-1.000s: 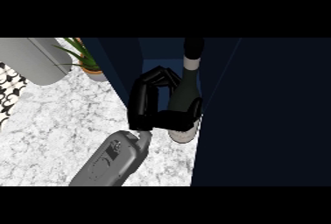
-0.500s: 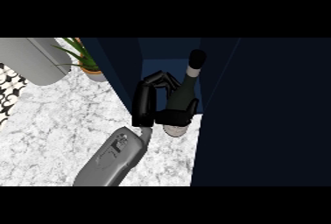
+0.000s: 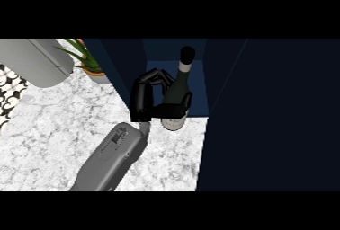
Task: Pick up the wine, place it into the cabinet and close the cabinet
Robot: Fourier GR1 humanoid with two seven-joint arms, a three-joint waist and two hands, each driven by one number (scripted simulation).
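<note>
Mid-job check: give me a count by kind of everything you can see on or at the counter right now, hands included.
Wine bottle: 1, held at the cabinet opening
Cabinet: 1, dark blue
Potted plant: 1
Grey rounded object at the upper left: 1, kind unclear
Black-and-white patterned item at the left edge: 1
Hand: 1, curled round the bottle
Total: 6

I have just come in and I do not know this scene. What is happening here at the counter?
One of the robot's hands is curled round a wine bottle and holds it at the opening of a dark blue cabinet, neck pointing inward. The bottle's base is above the marble counter at the cabinet's front edge, so it is not yet fully inside. A potted plant stands at the back left. The other hand is out of view.
</note>
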